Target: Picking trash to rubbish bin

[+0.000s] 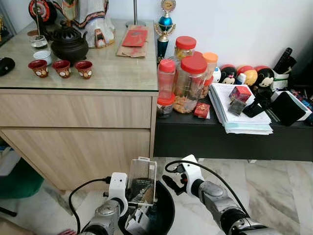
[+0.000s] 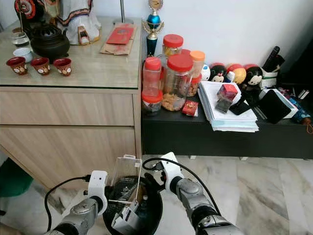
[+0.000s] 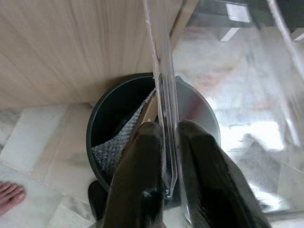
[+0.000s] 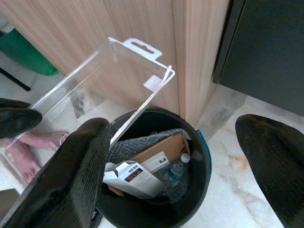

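The left gripper [image 3: 166,142] pinches a clear plastic blister pack [image 1: 143,180] upright over the rim of the round black rubbish bin [image 4: 199,190] — at the wooden cabinet's [image 1: 78,132] corner. The right gripper [image 4: 173,166] hovers beside it — fingers spread wide.

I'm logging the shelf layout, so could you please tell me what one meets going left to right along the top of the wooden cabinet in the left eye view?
Three small red cups → black teapot → red envelopes.
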